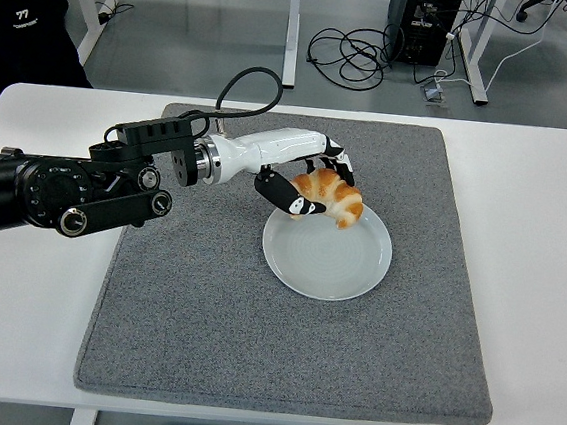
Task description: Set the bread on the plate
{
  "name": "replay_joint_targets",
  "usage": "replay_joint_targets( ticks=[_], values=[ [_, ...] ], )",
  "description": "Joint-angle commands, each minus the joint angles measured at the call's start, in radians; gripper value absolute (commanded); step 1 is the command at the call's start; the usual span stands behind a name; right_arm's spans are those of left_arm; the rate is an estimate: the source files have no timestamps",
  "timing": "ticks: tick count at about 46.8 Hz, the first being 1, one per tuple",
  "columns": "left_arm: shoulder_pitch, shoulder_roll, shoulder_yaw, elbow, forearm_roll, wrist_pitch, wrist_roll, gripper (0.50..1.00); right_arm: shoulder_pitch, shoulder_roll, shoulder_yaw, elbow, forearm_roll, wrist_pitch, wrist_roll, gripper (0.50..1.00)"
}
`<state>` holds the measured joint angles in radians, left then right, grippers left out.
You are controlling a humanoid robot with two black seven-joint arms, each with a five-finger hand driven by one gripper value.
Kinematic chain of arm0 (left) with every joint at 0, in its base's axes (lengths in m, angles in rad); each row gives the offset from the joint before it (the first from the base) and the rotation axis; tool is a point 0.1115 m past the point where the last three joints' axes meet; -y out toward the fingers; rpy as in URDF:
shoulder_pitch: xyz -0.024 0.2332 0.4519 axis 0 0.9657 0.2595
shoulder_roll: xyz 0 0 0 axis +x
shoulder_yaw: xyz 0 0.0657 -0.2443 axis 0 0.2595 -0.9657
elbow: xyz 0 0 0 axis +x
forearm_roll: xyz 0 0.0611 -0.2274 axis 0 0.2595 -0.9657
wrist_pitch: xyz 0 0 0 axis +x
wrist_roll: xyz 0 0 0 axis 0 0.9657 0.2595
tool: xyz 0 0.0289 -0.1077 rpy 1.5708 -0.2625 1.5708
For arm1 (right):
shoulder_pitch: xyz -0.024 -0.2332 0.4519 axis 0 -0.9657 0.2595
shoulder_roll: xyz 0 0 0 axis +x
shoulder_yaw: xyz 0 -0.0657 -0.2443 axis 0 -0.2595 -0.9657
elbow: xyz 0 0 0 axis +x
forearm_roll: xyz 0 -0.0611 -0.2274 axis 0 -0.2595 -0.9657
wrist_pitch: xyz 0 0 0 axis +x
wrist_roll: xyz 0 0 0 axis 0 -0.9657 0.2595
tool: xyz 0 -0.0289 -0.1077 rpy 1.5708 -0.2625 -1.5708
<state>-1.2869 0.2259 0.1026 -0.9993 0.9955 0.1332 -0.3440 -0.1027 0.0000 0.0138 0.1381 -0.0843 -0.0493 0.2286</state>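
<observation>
A small white "77" (23, 16) with a line of print too small to read stands on a person's dark garment (21, 16), upper left of the frame.

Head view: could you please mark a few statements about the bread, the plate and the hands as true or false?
1. The left hand grips the bread. True.
2. The bread lies flat in the middle of the plate, released. False: it is in the hand's grasp, over the plate's far-left rim.
3. The plate sits on a grey mat. True.
4. The right hand is reaching for the plate. False: no right hand is in view.
5. The plate carries a second piece of bread. False: apart from the held bread above it, the plate shows nothing on it.
</observation>
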Motion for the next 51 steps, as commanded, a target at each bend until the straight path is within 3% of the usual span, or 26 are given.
replay_joint_targets(
  ticks=[1,24,51],
  values=[
    [0.015,-0.02,0.0,0.024,0.0,0.0,-0.001,0.5,0.0,0.0,0.0,0.0,0.0,0.0,0.0,1.0],
    [0.093,-0.143,0.002,0.156,0.0,0.011,-0.015,0.5,0.0,0.0,0.0,0.0,0.0,0.0,0.0,1.0],
    [0.14,-0.155,0.0,0.174,-0.002,0.012,-0.015,0.5,0.0,0.0,0.0,0.0,0.0,0.0,0.0,1.0]
  ],
)
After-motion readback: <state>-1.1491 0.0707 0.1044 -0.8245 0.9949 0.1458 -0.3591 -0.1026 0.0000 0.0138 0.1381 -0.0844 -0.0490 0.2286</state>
